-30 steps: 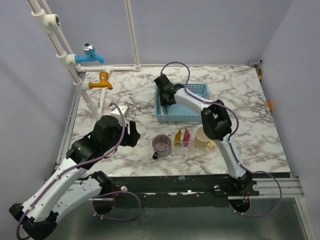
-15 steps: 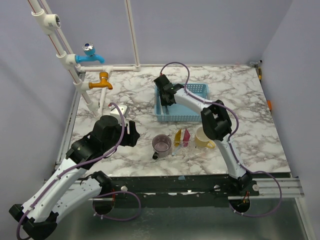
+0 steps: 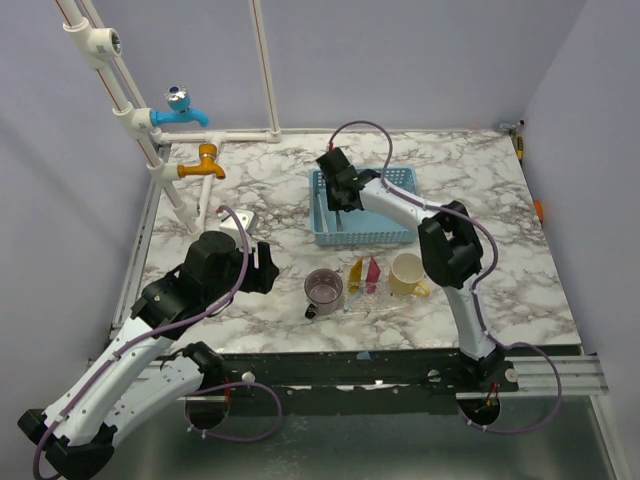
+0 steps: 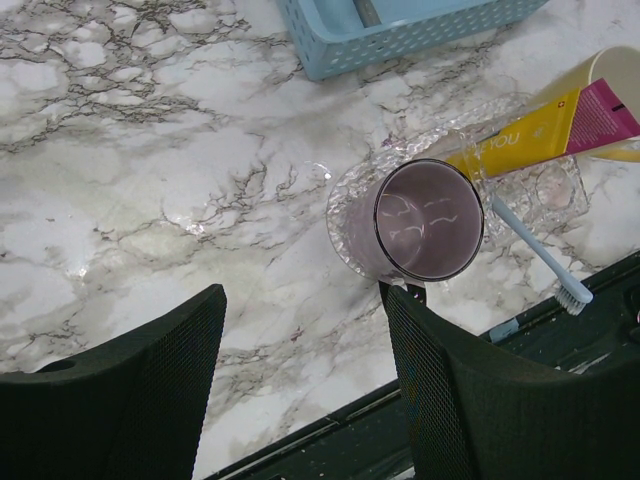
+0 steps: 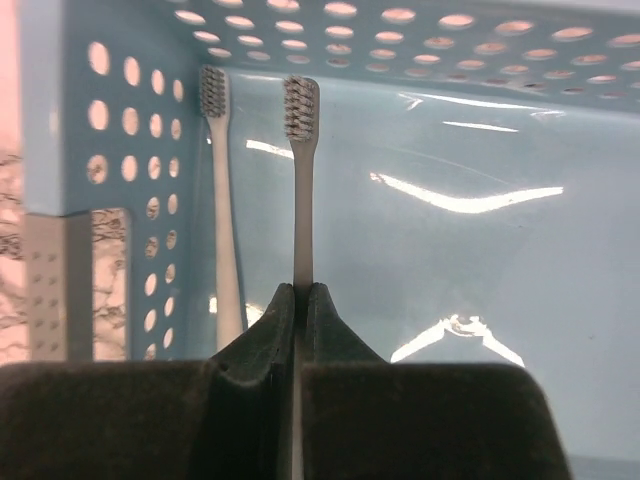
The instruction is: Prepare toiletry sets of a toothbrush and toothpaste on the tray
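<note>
My right gripper is shut on the handle of a grey toothbrush, held inside the blue basket. A white toothbrush lies by the basket's left wall. In the top view the right gripper is over the basket's left part. The yellow toothpaste and pink toothpaste lie on the clear tray, beside a mauve cup and a light-blue toothbrush. My left gripper is open and empty, just left of the cup.
A cream mug stands right of the tubes. The blue basket sits behind the tray. White pipes with a blue tap and an orange tap stand at the back left. The table's front edge is close below the tray.
My right arm has shifted a little to the right inside the basket, with the toothbrush in its grip. The left arm has not moved.
</note>
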Controlling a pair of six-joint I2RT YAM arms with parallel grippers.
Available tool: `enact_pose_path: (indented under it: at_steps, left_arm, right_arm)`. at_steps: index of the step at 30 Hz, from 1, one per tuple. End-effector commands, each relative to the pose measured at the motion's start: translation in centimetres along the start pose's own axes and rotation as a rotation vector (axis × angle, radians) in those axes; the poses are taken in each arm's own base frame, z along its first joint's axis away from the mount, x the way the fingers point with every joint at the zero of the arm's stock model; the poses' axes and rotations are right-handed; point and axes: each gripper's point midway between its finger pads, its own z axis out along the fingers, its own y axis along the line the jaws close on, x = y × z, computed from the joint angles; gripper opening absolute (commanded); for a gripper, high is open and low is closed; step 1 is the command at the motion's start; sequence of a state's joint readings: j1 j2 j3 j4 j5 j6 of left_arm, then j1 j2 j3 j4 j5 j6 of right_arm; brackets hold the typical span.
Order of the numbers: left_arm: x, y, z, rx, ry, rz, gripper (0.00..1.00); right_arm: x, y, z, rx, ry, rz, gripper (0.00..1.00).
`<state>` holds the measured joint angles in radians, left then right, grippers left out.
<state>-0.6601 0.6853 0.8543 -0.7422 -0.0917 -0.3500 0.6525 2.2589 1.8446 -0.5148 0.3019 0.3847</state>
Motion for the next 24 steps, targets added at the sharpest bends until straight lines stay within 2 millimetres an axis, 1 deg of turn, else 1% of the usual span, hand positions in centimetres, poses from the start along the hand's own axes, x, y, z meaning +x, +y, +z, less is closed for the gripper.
enact_pose_path:
  at_steps: [1, 6, 12, 16, 20, 24]
  left_arm:
    - [0.1, 0.2, -0.1, 0.003, -0.012, 0.003, 0.66]
    - [0.1, 0.3, -0.2, -0.003, -0.013, 0.001, 0.66]
    - [0.0, 0.3, -0.3, -0.002, -0.026, -0.001, 0.66]
    - [-0.1, 0.3, -0.4, -0.001, -0.03, -0.002, 0.66]
    - [-0.3, 0.0, -0.5, 0.016, -0.037, -0.001, 0.65]
    - [-0.4, -0.7, -0.8, 0.058, -0.046, -0.003, 0.65]
  right_arm:
    - [-4.5, -0.1, -3.7, -0.032, -0.149, 0.071, 0.0]
    - [-5.9, -0.3, -6.3, -0.062, -0.214, 0.098, 0.0]
    - [-7.6, -0.3, -10.5, -0.14, -0.298, 0.121, 0.0]
    - [-7.8, -0.1, -13.1, -0.201, -0.326, 0.117, 0.01]
    - [-7.7, 0.3, -16.3, -0.302, -0.366, 0.107, 0.01]
    - [-6.8, 1.5, -19.9, -0.447, -0.376, 0.082, 0.01]
